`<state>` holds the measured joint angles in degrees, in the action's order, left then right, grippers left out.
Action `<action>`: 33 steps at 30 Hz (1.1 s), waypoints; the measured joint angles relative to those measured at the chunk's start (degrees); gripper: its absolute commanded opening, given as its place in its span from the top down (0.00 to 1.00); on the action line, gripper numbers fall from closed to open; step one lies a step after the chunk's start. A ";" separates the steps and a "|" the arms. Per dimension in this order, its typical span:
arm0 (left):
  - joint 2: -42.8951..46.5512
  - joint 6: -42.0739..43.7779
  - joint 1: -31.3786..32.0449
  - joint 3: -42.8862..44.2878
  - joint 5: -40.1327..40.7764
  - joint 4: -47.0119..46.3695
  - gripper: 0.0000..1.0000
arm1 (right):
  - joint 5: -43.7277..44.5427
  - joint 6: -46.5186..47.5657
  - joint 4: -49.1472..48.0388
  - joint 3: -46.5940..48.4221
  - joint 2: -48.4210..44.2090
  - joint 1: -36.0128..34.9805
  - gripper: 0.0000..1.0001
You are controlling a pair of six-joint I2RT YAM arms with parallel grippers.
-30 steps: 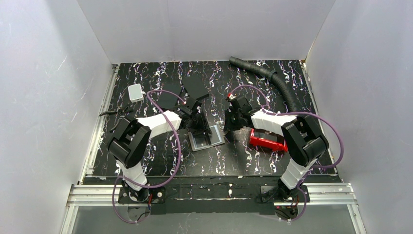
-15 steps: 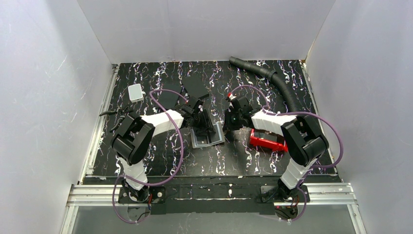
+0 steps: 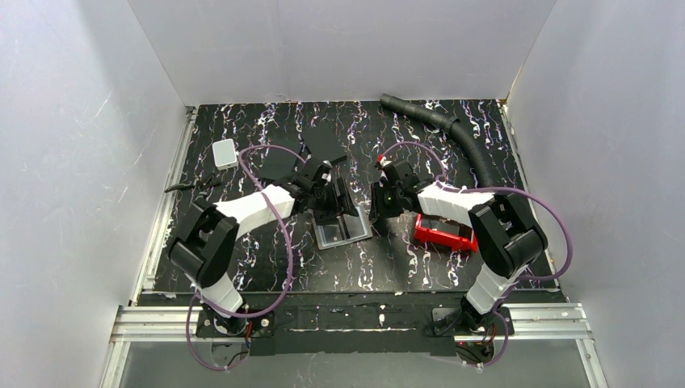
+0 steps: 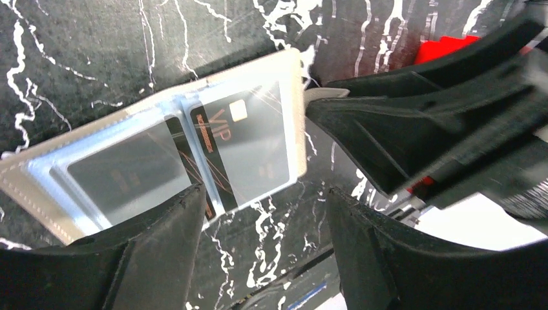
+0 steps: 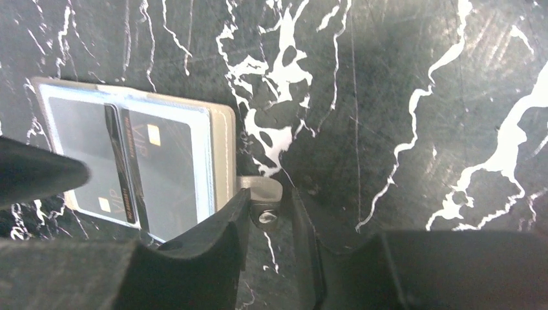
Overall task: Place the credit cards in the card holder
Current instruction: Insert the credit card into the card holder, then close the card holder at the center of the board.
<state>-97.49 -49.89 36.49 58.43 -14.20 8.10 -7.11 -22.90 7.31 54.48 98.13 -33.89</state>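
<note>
Right wrist view: the card holder [image 5: 223,145] is laid open at ten o'clock of the right gripper [image 5: 269,197], credit cards [image 5: 171,165] seen in its pockets. Its snap tab [image 5: 258,187] is flanked by narrowly parted jaws, and whether it is gripped cannot be told. The left gripper [image 4: 263,194] is spread wide over the holder.

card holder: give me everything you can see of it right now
The card holder lies opened flat, inside up, on the black marbled table, between the two grippers. It has a taupe, leather-like edge with stitching and two clear glossy pockets, each holding a dark card lettered VIP. Its snap tab sticks out from one short side, between the fingers of the right gripper; whether they pinch it is unclear. The left gripper hangs open over its long edge.
</note>
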 measured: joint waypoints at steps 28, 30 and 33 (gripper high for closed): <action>39.67 6.56 -12.02 -17.70 -1.97 16.22 0.24 | -2.54 -0.15 6.34 5.11 -7.13 -6.29 0.99; 42.03 7.17 -12.07 -17.29 -1.11 18.25 0.24 | -2.97 -1.36 6.32 6.25 -7.13 -8.11 0.94; 44.78 8.24 -12.13 -16.15 0.55 21.27 0.24 | -3.06 -3.30 6.38 7.56 -7.10 -10.86 0.89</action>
<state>-52.71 -41.65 24.36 42.28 -13.65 29.36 -10.17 -26.20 13.69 62.04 91.02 -44.75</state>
